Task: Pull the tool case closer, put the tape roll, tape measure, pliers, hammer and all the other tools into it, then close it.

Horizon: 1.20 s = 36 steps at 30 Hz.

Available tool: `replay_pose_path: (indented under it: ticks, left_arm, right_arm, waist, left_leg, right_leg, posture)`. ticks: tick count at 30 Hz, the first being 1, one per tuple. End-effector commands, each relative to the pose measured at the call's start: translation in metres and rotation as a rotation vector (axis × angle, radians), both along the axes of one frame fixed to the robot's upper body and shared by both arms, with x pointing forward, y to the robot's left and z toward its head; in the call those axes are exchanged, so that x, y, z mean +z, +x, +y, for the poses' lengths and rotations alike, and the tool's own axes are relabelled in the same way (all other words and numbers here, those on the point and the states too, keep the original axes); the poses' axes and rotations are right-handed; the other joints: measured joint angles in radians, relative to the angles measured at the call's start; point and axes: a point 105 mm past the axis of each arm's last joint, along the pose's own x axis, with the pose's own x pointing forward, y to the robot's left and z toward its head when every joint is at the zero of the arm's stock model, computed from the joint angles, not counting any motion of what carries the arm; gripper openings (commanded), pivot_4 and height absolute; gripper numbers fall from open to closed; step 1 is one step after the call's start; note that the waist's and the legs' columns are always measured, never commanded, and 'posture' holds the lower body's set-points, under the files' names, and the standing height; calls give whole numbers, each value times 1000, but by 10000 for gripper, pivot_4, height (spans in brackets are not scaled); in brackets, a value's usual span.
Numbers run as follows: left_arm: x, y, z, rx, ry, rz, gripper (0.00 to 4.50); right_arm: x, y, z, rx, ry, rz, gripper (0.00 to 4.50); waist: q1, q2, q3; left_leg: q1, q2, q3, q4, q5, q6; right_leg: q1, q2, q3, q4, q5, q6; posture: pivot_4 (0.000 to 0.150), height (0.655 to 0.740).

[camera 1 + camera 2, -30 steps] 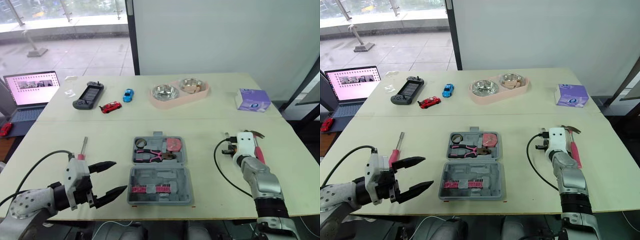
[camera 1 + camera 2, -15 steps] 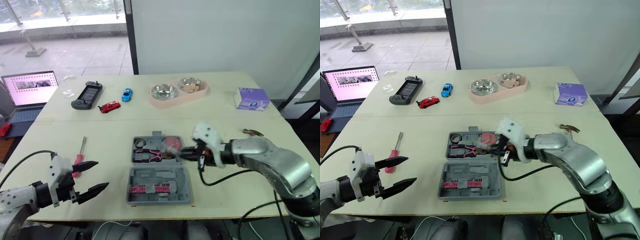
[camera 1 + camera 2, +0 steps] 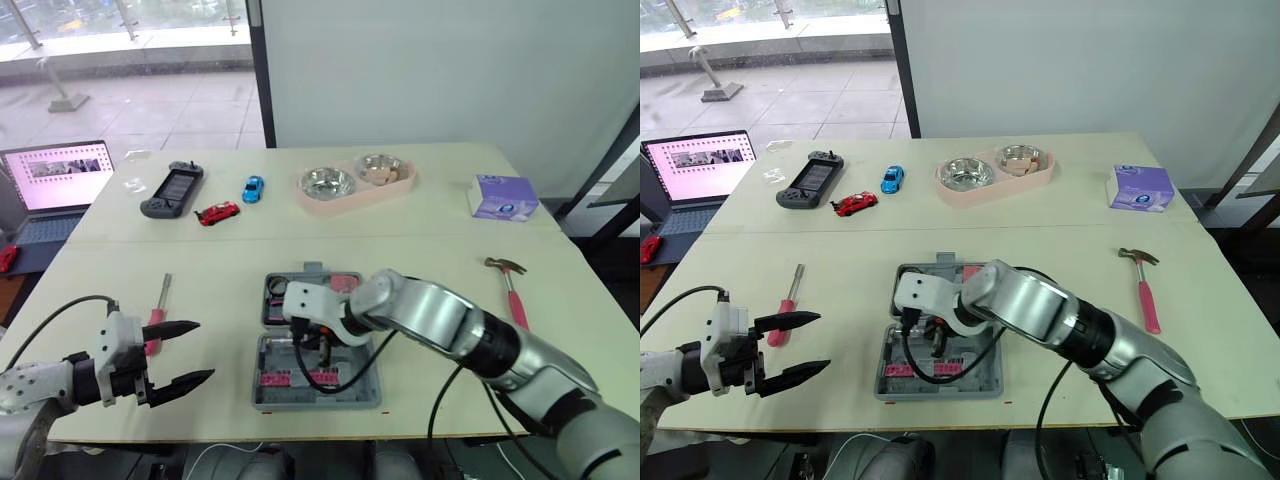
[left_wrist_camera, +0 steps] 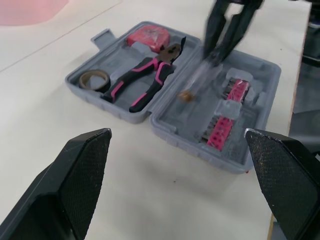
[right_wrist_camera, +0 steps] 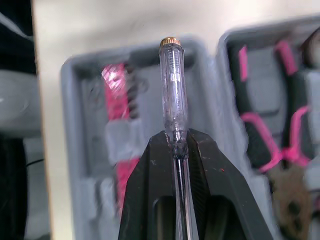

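Tool case [image 4: 172, 115] prob. just below tester [image 5: 173, 85]

The grey case [image 4: 117, 111] is lying open, holding the tape roll [image 4: 94, 80], tape measure [image 4: 149, 38] and pliers [image 4: 145, 82] (all in its far half). The hammer [image 3: 1143, 285] is lying well right, the screwdriver [image 3: 790, 292] left; the right pincer [image 5: 176, 137] is gripping a clear tester [image 5: 173, 85] above the case.

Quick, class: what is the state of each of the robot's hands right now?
Left hand: open, empty.
Right hand: closed on a clear plastic screwdriver with a brass cap, over the open grey plastic tool case.
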Motion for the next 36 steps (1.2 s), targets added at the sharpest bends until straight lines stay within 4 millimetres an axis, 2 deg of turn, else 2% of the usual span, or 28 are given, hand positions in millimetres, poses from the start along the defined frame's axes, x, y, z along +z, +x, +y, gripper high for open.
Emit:
replay_pose_path:
  ticks: [1, 18, 36]
  left_arm:
    - [3, -1, -3, -36, 26, -30, 45000]
    - [9, 4, -5, -28, 21, -52, 45000]
    - [12, -1, -10, -27, 22, -42, 45000]
  right_arm:
    - [5, 3, 4, 9, -24, -33, 386]
    - [-15, 3, 14, 33, -18, -8, 386]
    - [-29, 8, 18, 44, -23, 3, 386]
  waist:
    - [0, 0, 0]
    - [0, 0, 0]
    - [-1, 0, 0]
  left_leg:
    - [0, 0, 0, 0, 0, 0]
    - [0, 0, 0, 0, 0, 0]
    - [0, 0, -1, 0, 0, -1]
  right_leg:
    - [0, 0, 0, 0, 0, 0]
    - [-1, 0, 0, 2, 0, 0]
    - [-2, 0, 0, 3, 0, 0]
  posture:
    - [1500, 7239]
    - [1500, 7239]
    - [1500, 7239]
